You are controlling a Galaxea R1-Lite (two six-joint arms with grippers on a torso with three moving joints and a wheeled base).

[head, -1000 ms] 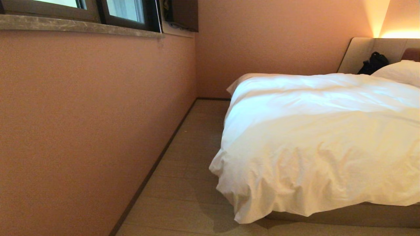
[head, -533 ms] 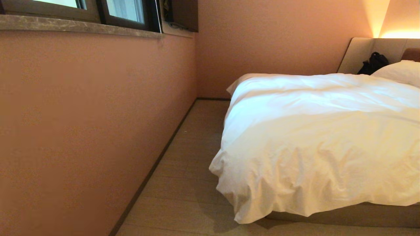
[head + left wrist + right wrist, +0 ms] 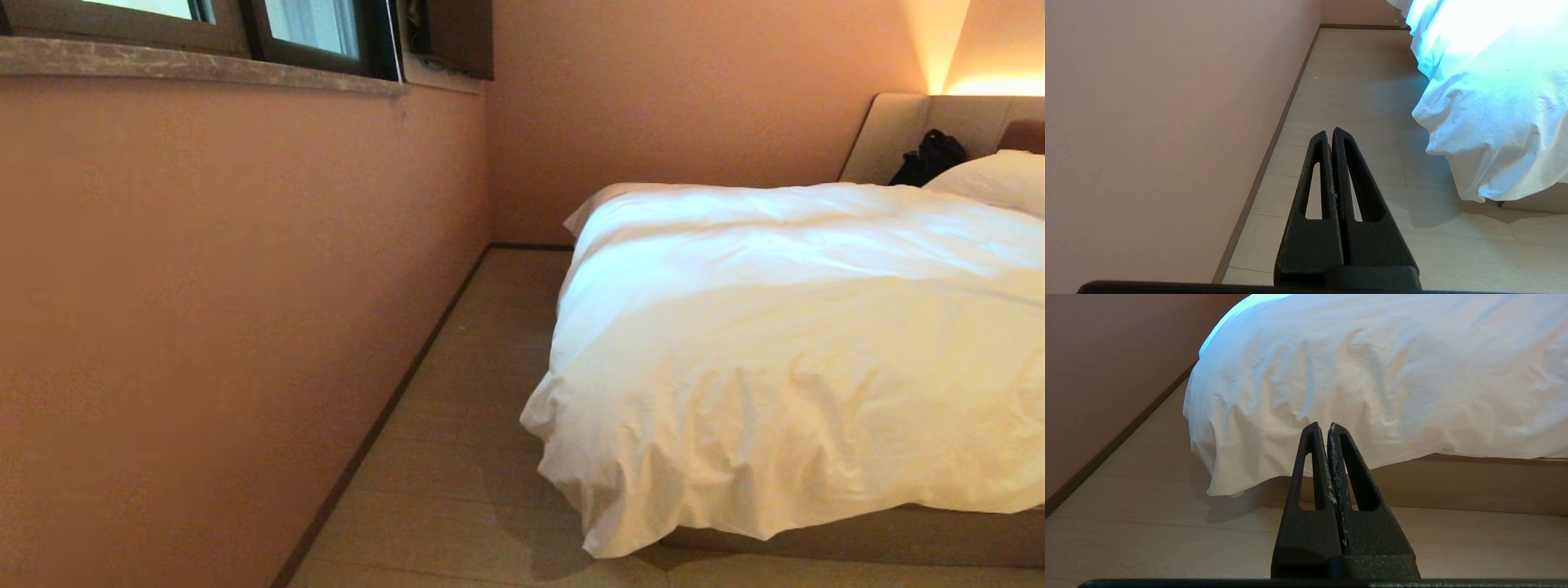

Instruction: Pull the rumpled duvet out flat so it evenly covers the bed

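One duvet [image 3: 784,359] lies wrinkled across one bed [image 3: 857,535], its corner drooping toward the floor [image 3: 457,457]; one pillow [image 3: 992,180] sits at the head. Both grippers, left [image 3: 1329,131] and right [image 3: 1324,425], have jaws pressed together, empty, short of the duvet.

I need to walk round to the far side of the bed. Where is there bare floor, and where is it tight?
Bare floor runs as a strip between the pink wall and the bed, back to the far corner. It is tightest where the duvet corner hangs low over the bed's base. Both grippers, left and right, are shut, short of the duvet.
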